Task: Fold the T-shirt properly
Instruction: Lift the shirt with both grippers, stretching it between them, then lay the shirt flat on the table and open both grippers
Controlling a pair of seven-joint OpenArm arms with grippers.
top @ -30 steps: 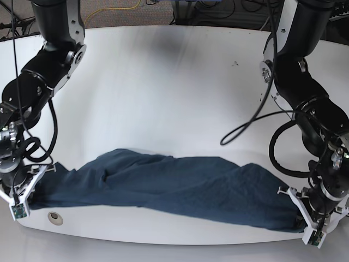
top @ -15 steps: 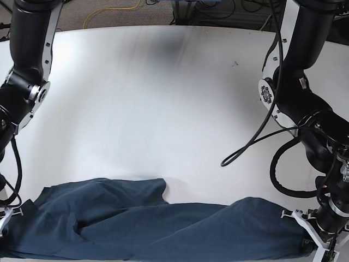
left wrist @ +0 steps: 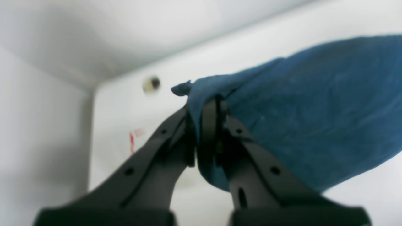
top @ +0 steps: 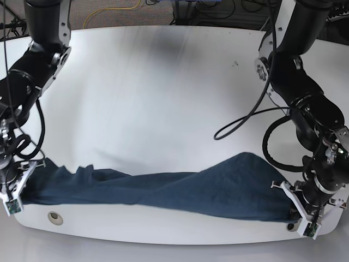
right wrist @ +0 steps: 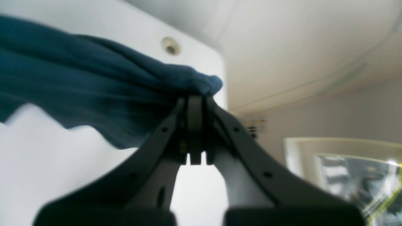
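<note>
T-shirt [top: 163, 188] stretched along the counter's [top: 163, 82] near edge.
Left gripper [left wrist: 205, 103] and right gripper [right wrist: 194, 100] fingers each pinch an end closed, likely tensioning the cloth flat for folding.

Two black jointed arms w/ looping black cables; matte black jaws w/ small holes

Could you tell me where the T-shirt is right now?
In the base view the T-shirt stretches along the table's near edge, each end pinched in shut jaws.
</note>
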